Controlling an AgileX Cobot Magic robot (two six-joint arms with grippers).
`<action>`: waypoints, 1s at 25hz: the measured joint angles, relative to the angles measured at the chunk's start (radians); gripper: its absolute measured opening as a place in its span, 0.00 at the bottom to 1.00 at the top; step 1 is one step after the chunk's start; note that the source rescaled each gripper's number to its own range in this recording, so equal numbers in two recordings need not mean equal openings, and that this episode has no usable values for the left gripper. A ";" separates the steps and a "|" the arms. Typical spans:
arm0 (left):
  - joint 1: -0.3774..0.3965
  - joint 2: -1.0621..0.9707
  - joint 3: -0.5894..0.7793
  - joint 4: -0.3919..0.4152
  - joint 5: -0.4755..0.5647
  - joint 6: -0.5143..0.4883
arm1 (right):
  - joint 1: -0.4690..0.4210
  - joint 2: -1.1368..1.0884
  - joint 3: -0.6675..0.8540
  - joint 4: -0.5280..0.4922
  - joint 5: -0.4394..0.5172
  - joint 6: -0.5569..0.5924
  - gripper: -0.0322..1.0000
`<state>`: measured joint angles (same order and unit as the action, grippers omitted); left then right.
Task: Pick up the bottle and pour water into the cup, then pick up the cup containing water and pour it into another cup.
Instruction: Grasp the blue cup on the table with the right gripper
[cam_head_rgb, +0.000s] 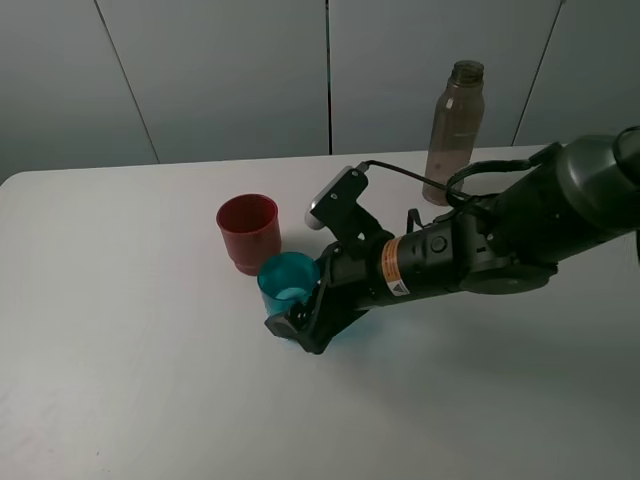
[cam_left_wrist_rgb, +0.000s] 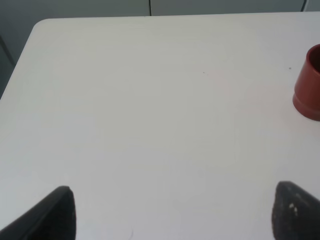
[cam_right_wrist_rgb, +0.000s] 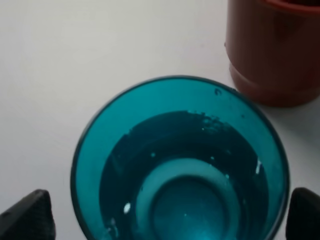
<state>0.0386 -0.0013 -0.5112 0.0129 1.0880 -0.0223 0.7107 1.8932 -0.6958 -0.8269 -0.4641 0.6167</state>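
Near the middle of the table (cam_head_rgb: 120, 350), the right gripper (cam_head_rgb: 300, 328) straddles the cup (cam_head_rgb: 288, 278). Its jaws are spread wide on either side, likely lined up to grasp it, since it holds water. Just behind stands another cup (cam_head_rgb: 248, 228), close for a short pour. The bottle (cam_head_rgb: 456, 130) stands upright by the far edge, out of the way (the left gripper (cam_left_wrist_rgb: 170, 215) hangs wide-spread over bare tabletop).

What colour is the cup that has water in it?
The cup is a see-through teal-blue, best seen in the right wrist view.
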 joint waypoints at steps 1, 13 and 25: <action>0.000 0.000 0.000 0.000 0.000 0.000 | 0.009 0.000 -0.007 0.000 0.007 0.000 1.00; 0.000 0.000 0.000 0.000 0.000 0.000 | 0.030 0.013 -0.034 0.009 0.109 0.008 1.00; 0.000 0.000 0.000 0.000 0.000 0.000 | 0.061 0.041 -0.069 0.052 0.191 0.012 1.00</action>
<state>0.0386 -0.0013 -0.5112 0.0129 1.0880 -0.0223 0.7717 1.9347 -0.7652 -0.7748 -0.2734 0.6286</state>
